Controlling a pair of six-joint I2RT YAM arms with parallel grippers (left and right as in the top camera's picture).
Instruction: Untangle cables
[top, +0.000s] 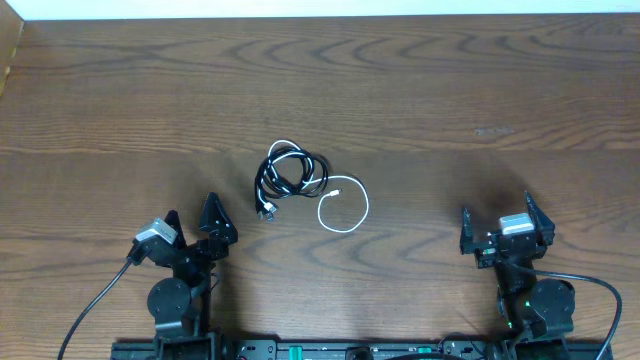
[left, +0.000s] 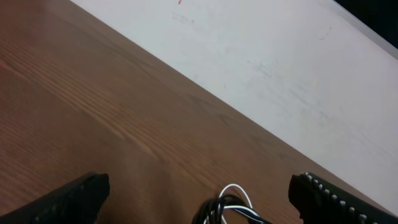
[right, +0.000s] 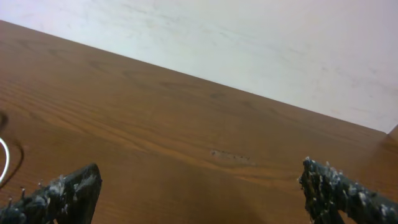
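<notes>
The black cable (top: 285, 177) lies coiled in a small bundle at the table's middle, its plug end at the lower left of the coil. The white cable (top: 346, 205) threads through the coil and loops out to the lower right. In the left wrist view the tangle (left: 233, 208) shows at the bottom edge between my fingers. A sliver of the white cable (right: 4, 158) shows at the left edge of the right wrist view. My left gripper (top: 192, 222) is open and empty, near the front left. My right gripper (top: 497, 218) is open and empty, near the front right.
The wooden table (top: 450, 90) runs back to a white wall. Thick black wires (top: 95, 300) trail from the arm bases along the front edge. A faint scuff mark (top: 493, 131) lies on the wood at the right.
</notes>
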